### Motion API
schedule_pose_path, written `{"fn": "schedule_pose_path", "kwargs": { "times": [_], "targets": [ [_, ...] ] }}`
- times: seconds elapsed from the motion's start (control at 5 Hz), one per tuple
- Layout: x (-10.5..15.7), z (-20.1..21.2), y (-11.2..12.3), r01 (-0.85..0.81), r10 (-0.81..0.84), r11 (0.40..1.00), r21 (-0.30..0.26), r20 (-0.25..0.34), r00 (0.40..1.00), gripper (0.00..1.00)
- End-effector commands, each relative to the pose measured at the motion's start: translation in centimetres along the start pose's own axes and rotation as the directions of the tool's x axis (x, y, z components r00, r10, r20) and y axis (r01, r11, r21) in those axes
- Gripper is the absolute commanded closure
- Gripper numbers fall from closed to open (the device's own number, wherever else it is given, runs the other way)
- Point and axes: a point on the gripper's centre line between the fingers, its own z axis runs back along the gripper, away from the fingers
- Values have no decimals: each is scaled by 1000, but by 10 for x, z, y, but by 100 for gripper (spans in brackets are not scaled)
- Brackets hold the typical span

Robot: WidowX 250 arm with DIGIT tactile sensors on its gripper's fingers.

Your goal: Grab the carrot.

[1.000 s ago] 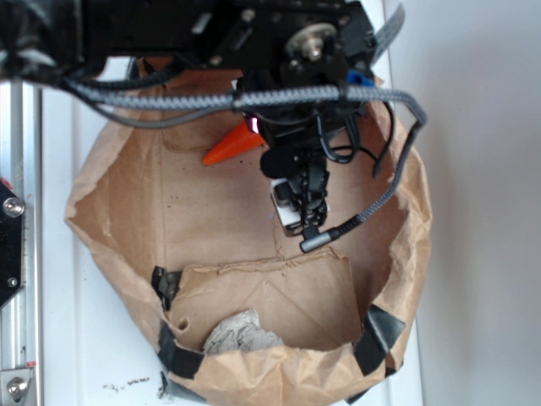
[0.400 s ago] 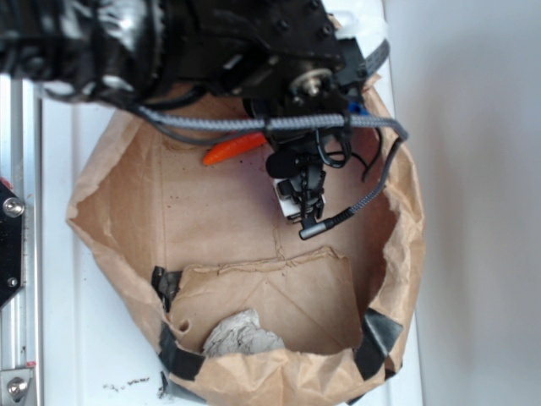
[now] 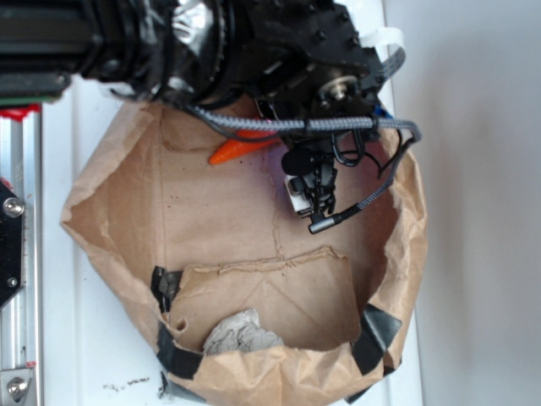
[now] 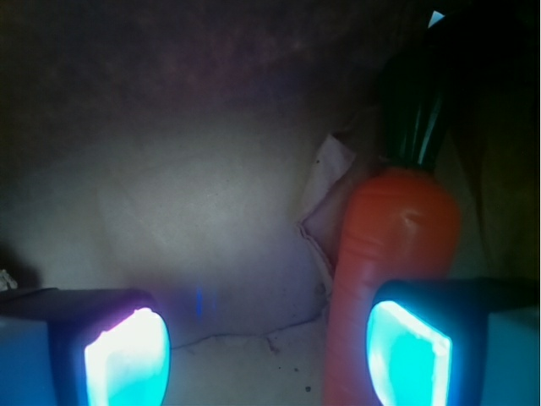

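Exterior view: the carrot [image 3: 239,149] lies at the bag's [image 3: 118,211] upper centre, half hidden under the arm [image 3: 254,51]; wrist view: the gripper [image 4: 266,351] gapes wide, empty; carrot beside the right finger [image 4: 410,351], stem lost in shadow.
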Motion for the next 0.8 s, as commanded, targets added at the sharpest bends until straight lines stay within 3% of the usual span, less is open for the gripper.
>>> {"fn": "schedule_pose_path", "kwargs": {
  "times": [0.0,0.2,0.4,0.6],
  "targets": [
    [16,-3,-3,-73,65,994,81,102,993,0],
    [15,-2,-3,-100,85,989,108,133,987,0],
    [6,9,-3,-64,55,996,65,138,989,0],
    [1,32,3,-41,43,999,-24,86,995,0]
  ]
}}
